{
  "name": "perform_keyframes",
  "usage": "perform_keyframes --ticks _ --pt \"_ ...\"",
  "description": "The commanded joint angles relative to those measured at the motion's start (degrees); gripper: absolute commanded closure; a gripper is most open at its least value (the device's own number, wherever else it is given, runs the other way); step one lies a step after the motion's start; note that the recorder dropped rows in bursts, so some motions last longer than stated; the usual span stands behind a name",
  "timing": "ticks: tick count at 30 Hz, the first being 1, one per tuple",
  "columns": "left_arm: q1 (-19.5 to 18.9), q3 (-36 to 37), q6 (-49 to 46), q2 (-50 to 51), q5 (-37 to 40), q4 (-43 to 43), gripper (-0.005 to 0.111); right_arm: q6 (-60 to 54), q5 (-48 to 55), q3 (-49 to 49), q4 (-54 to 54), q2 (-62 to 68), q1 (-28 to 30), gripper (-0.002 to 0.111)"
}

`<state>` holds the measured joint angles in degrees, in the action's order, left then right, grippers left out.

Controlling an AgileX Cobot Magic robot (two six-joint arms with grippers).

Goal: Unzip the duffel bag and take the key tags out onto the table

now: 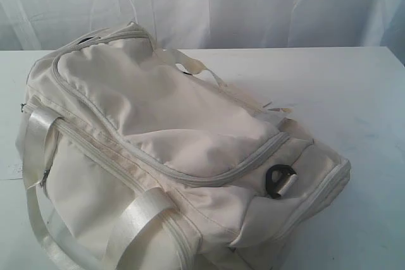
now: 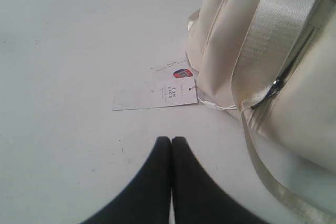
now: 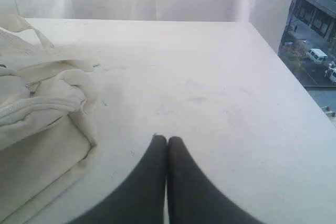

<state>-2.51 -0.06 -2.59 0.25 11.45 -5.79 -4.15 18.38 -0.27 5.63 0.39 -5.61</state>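
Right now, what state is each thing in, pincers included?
duffel bag: lying on the table, top zip looks closed.
key tags: not visible.
paper label: flat on the table beside the bag.
left pincer: shut, empty.
right pincer: shut, empty.

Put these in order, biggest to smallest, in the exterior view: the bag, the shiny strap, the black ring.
1. duffel bag, fills most of the picture.
2. shiny strap handle, a long band.
3. black D-ring, tiny, at the bag's end.
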Motion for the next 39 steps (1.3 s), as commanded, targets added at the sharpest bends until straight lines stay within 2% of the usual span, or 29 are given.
perform_keyframes --ticks 1,25,39 --pt "-0.21 0.06 -0.30 -0.25 0.09 -0.11 0.107 -0.11 -0.41 0.27 -0.04 -0.39 0.41 0.108" --pt "-0.21 0.06 -0.30 -0.25 0.48 -0.11 0.107 -0.11 -0.41 0.27 -0.04 -0.39 0.41 0.108" --pt "-0.21 0.06 -0.30 -0.25 0.48 -0.11 0.107 -0.11 -0.41 0.27 -0.07 -0.39 -3.54 0.108"
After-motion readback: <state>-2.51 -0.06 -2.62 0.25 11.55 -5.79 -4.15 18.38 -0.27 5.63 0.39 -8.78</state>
